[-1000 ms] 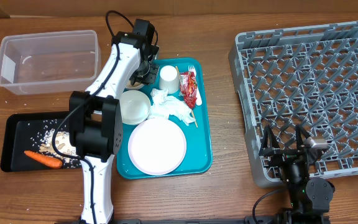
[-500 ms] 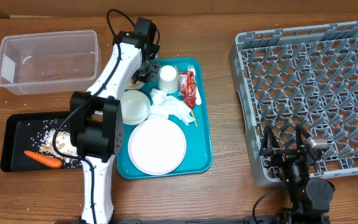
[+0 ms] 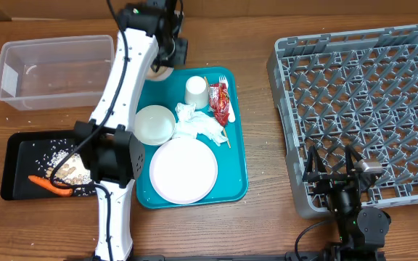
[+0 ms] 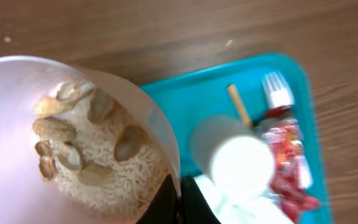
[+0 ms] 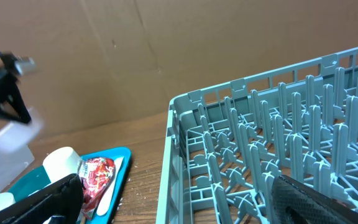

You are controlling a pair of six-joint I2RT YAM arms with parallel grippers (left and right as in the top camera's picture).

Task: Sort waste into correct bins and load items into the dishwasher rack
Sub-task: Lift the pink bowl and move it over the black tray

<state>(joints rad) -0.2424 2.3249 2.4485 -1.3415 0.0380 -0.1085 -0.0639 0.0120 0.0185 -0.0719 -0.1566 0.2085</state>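
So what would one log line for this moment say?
left claw: shut on bowl of nuts and rice | right claw: open, at rack | plate, cup, napkins: on teal tray

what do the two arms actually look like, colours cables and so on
The left arm has long white links joined by chunky black joint housings, with thin black cables looping beside its elbow and at its wrist. The right arm is all black, with a small silver-grey block beside its wrist. The right gripper has two thin black fingers.

Overhead top-down, L wrist close, R wrist low sideways, all see teal tray (image 3: 234,181)
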